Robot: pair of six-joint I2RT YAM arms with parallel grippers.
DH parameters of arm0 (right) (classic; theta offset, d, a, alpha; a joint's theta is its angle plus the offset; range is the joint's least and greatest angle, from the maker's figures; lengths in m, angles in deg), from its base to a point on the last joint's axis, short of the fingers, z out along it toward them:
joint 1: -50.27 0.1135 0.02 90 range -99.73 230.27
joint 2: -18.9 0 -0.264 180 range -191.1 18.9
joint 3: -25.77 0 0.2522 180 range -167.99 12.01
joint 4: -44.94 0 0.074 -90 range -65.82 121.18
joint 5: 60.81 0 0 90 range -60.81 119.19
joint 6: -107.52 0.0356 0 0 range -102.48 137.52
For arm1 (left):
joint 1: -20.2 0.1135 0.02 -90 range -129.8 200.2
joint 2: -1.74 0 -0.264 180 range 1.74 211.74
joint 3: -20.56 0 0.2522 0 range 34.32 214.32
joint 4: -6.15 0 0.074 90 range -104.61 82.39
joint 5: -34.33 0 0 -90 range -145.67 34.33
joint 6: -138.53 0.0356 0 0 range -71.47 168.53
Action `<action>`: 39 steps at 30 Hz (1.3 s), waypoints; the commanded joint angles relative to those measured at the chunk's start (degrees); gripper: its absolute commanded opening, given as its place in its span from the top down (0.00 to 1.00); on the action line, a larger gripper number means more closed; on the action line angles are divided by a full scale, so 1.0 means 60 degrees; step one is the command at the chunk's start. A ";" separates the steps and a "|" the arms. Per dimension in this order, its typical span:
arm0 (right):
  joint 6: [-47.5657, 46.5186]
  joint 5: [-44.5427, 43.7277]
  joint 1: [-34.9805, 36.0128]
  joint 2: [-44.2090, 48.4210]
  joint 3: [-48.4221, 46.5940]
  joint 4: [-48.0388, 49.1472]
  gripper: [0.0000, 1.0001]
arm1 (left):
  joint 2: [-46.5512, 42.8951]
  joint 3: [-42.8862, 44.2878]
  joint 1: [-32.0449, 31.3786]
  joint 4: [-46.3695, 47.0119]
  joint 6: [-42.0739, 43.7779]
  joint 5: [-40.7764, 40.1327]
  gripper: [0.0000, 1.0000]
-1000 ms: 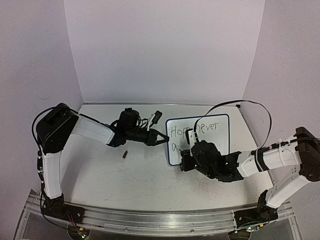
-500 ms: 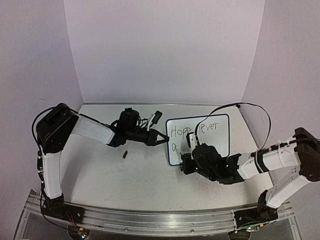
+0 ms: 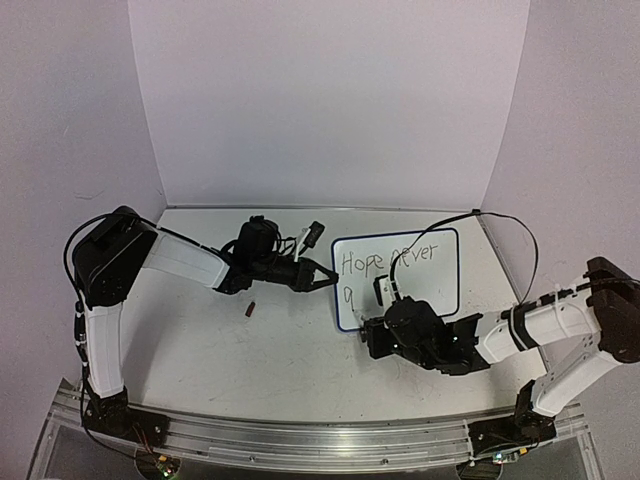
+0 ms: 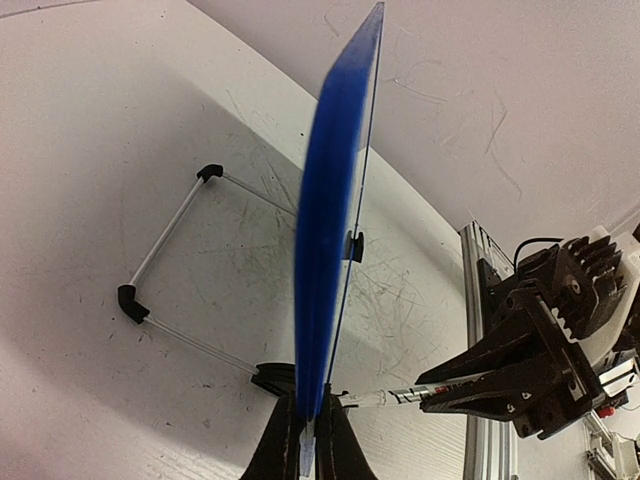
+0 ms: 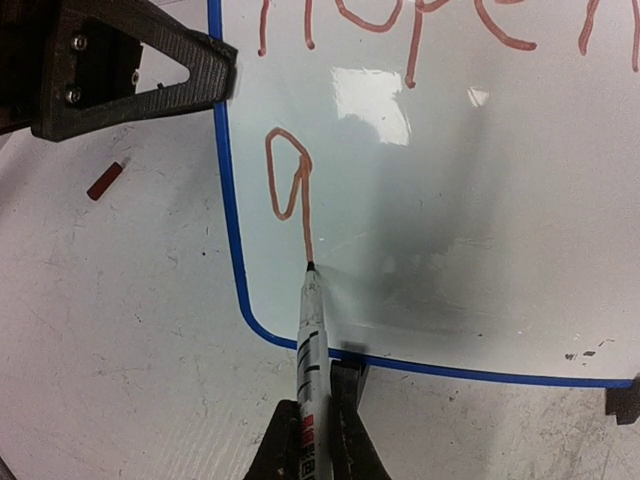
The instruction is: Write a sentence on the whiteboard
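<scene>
Blue-framed whiteboard [image 3: 440, 288] upright, long axis left-right, sentence [image 3: 388, 260] reads "Hope never", "g", your left end effector [image 4: 306, 440] clamps its edge, right end effector [image 5: 316, 425] grips marker [image 5: 311, 330]

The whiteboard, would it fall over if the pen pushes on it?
Probably tippy alone: the whiteboard looks thin and leans on just a wire stand. It seems stiff, showing no bend edge-on, and likely light. The left jaws clamp its edge, so the pen's push probably won't topple it.
</scene>
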 commanded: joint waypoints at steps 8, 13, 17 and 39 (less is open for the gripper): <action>0.0238 -0.0004 0.0259 -0.0396 -0.0186 -0.0032 1.00 | -0.0460 0.0019 0.0058 -0.0165 -0.0024 0.0038 1.00; 0.0179 -0.0065 0.0256 -0.0662 -0.0589 0.0178 1.00 | -0.0469 0.0016 0.0060 -0.0164 -0.0024 0.0037 1.00; 0.0126 -0.0182 0.0257 -0.0587 -0.0694 0.0166 1.00 | -0.0502 -0.0015 0.0060 -0.0190 -0.0003 0.0022 1.00; -0.0526 -0.0527 -0.0410 0.0715 -0.0970 -0.0200 1.00 | -0.0417 0.0004 0.0070 -0.0310 0.0064 0.0008 1.00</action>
